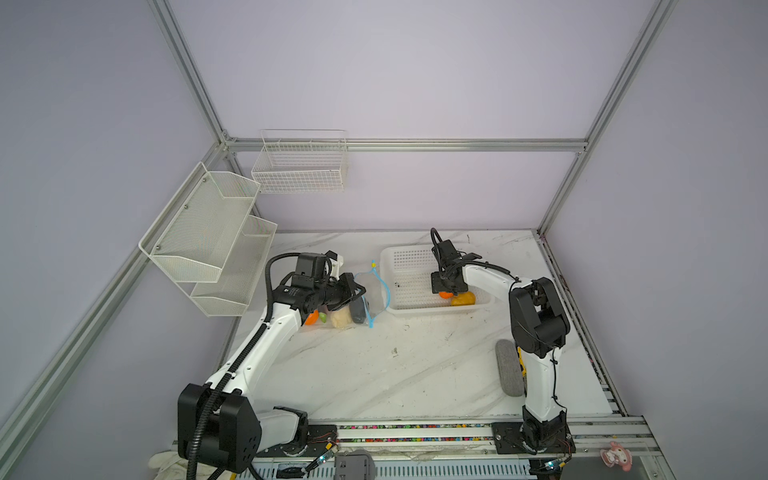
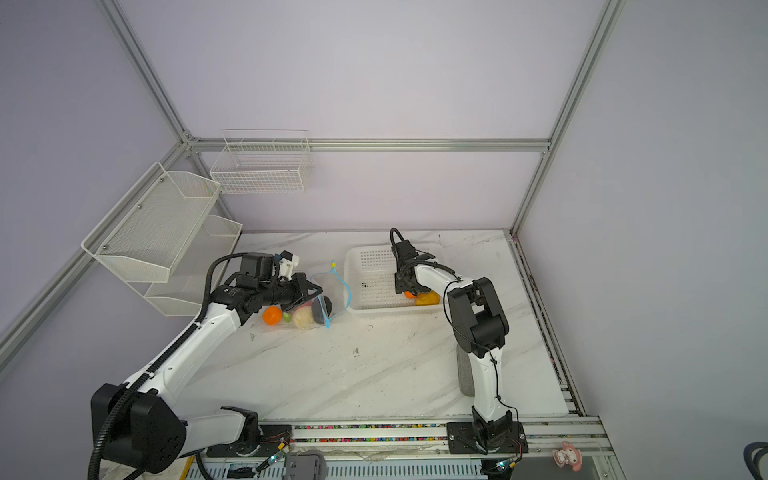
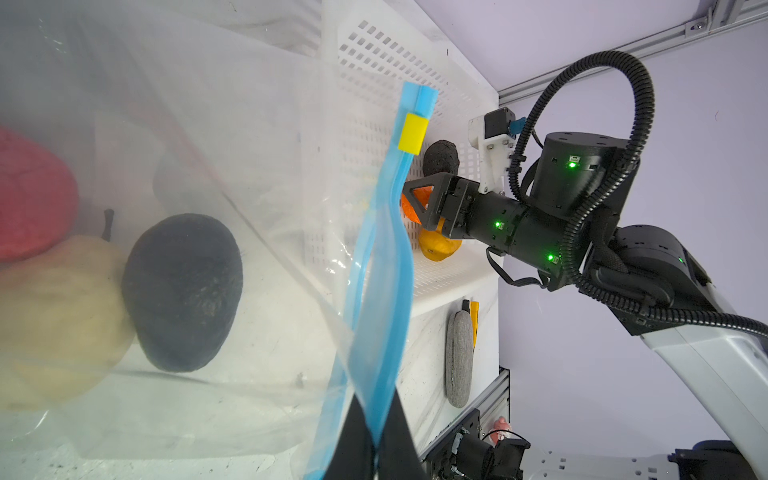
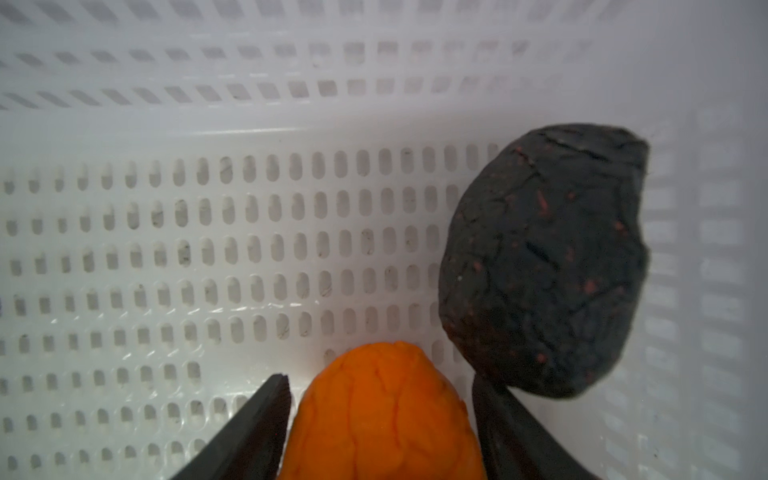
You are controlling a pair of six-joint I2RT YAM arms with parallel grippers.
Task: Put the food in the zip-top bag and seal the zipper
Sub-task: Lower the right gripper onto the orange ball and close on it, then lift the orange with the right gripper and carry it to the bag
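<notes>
White marbled desk (image 1: 374, 374), lilac walls (image 1: 415, 83). At ten o'clock the left end effector (image 3: 376, 432) pinches the zipper (image 3: 395, 232) of the zip-top bag (image 3: 249, 166). At one o'clock, inside a white basket (image 1: 415, 309), the right end effector (image 4: 382, 378) straddles orange food (image 4: 382, 428); I cannot tell whether it grips. A black lump (image 4: 544, 266) crowds it.

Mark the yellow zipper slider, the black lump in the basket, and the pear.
Yellow slider (image 3: 412, 134): left wrist view, middle of its face.
Black lump (image 4: 544, 262): right wrist view, centre of its body.
Pear (image 2: 302, 319): in a top view, its cream middle.
</notes>
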